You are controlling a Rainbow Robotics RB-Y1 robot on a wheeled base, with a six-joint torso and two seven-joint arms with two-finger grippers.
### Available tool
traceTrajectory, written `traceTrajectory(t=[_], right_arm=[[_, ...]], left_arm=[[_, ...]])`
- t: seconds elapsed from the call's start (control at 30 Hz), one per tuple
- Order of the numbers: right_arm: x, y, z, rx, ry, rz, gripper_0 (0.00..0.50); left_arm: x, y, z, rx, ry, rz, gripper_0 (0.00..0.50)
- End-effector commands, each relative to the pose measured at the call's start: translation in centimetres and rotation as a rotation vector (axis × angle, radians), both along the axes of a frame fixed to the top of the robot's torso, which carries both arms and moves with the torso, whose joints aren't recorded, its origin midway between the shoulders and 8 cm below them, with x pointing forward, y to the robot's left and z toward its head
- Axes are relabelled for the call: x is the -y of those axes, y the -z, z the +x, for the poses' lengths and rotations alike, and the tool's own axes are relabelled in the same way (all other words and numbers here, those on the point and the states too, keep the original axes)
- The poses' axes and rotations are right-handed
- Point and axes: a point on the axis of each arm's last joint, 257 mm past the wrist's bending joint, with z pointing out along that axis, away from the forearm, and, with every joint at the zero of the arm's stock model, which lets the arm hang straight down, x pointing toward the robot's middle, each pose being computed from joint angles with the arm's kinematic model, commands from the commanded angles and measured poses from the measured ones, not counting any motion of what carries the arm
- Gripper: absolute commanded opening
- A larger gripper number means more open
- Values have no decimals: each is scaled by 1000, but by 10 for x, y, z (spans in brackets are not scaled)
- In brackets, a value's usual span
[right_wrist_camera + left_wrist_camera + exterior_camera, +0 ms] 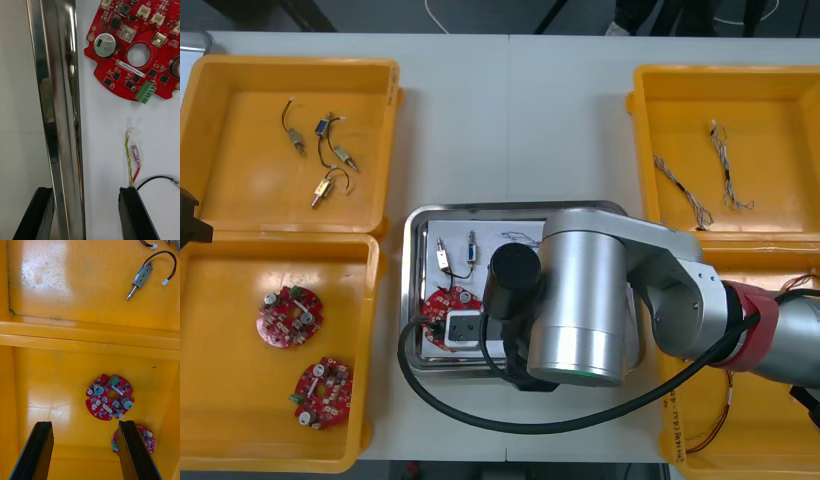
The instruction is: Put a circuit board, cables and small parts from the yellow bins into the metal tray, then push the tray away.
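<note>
Fingers (135,213) of right gripper (85,191) apart, astride shiny wall of metal tray (56,112): one outside, one inside, just beside red and yellow cable (131,165) and black cable (157,180). Clamps nothing. Farther in, on white floor, red circuit board (131,45). Left gripper (84,423) spread open, hovers above two boards (110,396) in yellow bin (56,390).

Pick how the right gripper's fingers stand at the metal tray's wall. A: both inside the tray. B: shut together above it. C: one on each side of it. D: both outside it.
C: the metal tray's wall rises between the fingers of the open right gripper, one over the table, one over the white inside by the red and yellow cable; the left gripper hangs open over a yellow bin.
</note>
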Motion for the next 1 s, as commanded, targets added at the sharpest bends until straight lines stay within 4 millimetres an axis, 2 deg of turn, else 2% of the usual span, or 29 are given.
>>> traceTrajectory(t=[0.03, 0.6, 1.0], right_arm=[[-17, -1, -6, 23, -87, -15, 500], [-20, 21, -14, 40, -112, -61, 500], [-14, 31, -9, 59, -100, -79, 500]], left_arm=[[-8, -1, -2, 6, 25, 24, 500], [-8, -1, -2, 6, 25, 24, 500], [-8, -1, -2, 6, 25, 24, 500]])
